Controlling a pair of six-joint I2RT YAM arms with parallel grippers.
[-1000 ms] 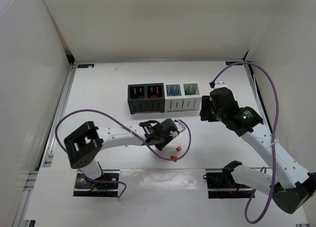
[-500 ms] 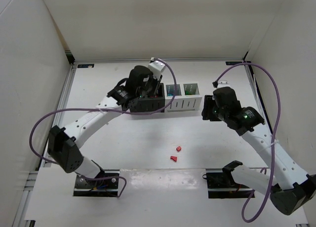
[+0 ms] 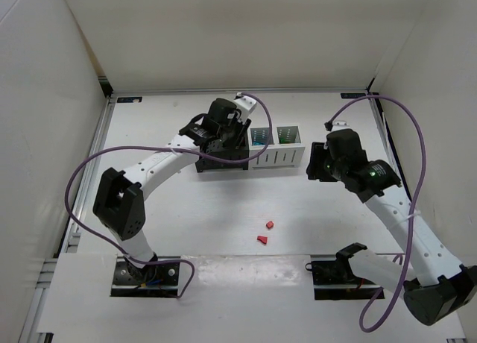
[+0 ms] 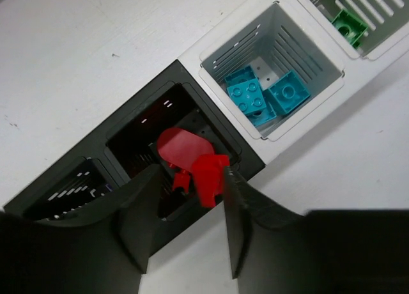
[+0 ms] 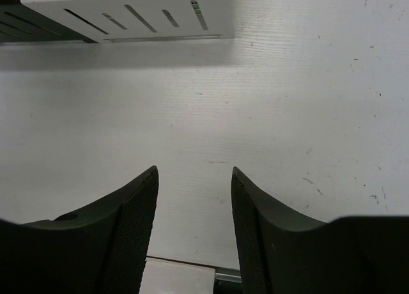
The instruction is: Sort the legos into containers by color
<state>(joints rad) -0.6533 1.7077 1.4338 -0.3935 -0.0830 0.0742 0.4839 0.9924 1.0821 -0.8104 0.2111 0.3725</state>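
The left tool (image 4: pixel 190 176) hangs over the row of four joined bins (image 3: pixel 277 158), above the second black bin (image 4: pixel 144 101), with its two fingers (image 4: pixel 137 224) set wide apart. A red brick (image 4: pixel 208 176) sits between them, close against the inner face of the right-hand finger and clear of the other, so nothing is clamped. Whether it rests inside the bin or is in the air above it cannot be told. Just behind it, a rounded red piece (image 4: pixel 181 147) lies inside the same black bin. In the next bin along, a white one (image 4: pixel 300 51), several teal bricks (image 4: pixel 257 97) lie in a jumbled heap. In the last white bin (image 4: pixel 377 13), a green brick (image 4: pixel 348 25) shows through the open top. The other black bin is too dark to show its contents. From above, the left arm reaches across the black end of the row and hides most of it. Two more red bricks (image 3: pixel 269 224) lie close together on the white worktop (image 3: pixel 149 134), well in front of the bins and between the two arm bases. The right tool (image 5: pixel 194 176) is near the right end of the row, high over bare worktop. Its fingers are spread wide with nothing between them.
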